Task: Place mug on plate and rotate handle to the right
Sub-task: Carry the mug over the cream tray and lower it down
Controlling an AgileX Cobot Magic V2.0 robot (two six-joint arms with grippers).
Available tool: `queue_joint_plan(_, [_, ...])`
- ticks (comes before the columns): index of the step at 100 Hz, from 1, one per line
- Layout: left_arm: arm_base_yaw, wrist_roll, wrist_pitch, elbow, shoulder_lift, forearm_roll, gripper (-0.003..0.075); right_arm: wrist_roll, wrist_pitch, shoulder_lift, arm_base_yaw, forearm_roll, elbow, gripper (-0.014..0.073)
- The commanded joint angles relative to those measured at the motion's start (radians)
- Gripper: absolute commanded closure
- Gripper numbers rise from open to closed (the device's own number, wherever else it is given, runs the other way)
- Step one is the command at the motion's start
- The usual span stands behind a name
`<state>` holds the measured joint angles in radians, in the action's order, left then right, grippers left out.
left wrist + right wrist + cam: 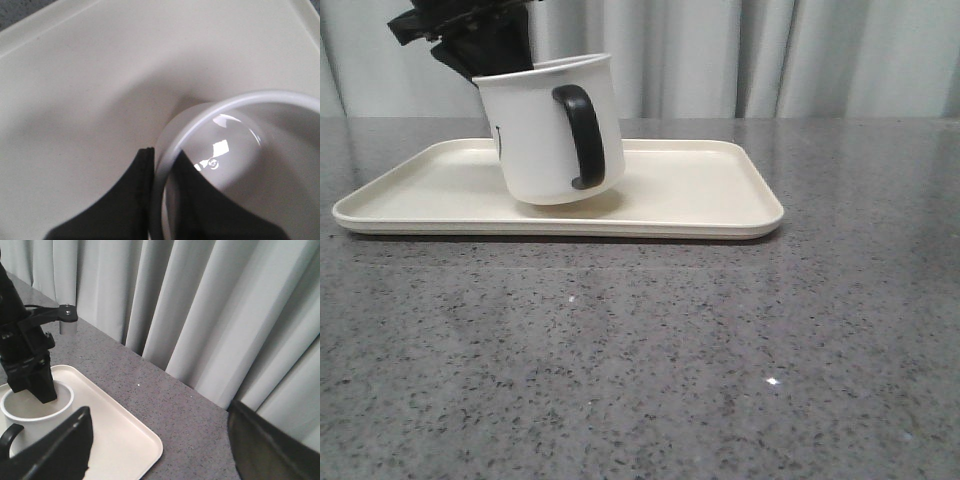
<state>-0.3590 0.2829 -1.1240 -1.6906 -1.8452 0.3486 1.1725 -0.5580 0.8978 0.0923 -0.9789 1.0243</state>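
The white mug hangs tilted over the middle of the cream plate, its base at or just above the plate's surface. Its black handle faces the camera, slightly to the right. A bit of black print shows on its left side. My left gripper is shut on the mug's rim from above. In the left wrist view one finger is inside the mug and one outside, with the left gripper pinching the wall over the plate. My right gripper is open and empty, off past the plate's right end.
The plate lies on a grey speckled table. Pale curtains hang close behind it. The small grey piece by the table's back edge is the left arm's wrist camera.
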Motion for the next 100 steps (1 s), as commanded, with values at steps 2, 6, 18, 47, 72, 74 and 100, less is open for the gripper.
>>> queue_joint_plan(2, [-0.009,-0.009,0.031,-0.033,0.048,0.036,0.0740,0.008,0.050,-0.004,0.000,-0.030,0.036,0.0043])
queue_joint_plan(6, [-0.009,-0.009,0.031,-0.033,0.048,0.036,0.0740,0.008,0.050,-0.004,0.000,-0.030,0.036,0.0043])
queue_joint_plan(18, [-0.009,-0.009,0.031,-0.033,0.046,0.036,0.0740,0.008,0.050,-0.004,0.000,-0.030,0.036,0.0043])
queue_joint_plan(47, [-0.027,-0.009,0.026,-0.033,0.034,0.037,0.0740,0.008,0.051,-0.004,0.000,-0.031,0.036,0.0043])
queue_joint_plan(72, [-0.039,-0.023,0.023,-0.033,0.018,0.038,0.0740,0.008,0.046,-0.004,0.000,-0.031,0.036,0.0043])
queue_joint_plan(74, [-0.039,-0.023,0.023,-0.033,0.018,0.038,0.0740,0.008,0.045,-0.004,0.000,-0.031,0.036,0.0043])
queue_joint_plan(100, [-0.039,-0.029,0.016,-0.033,0.018,0.038,0.0740,0.008,0.043,-0.004,0.000,-0.031,0.036,0.0043])
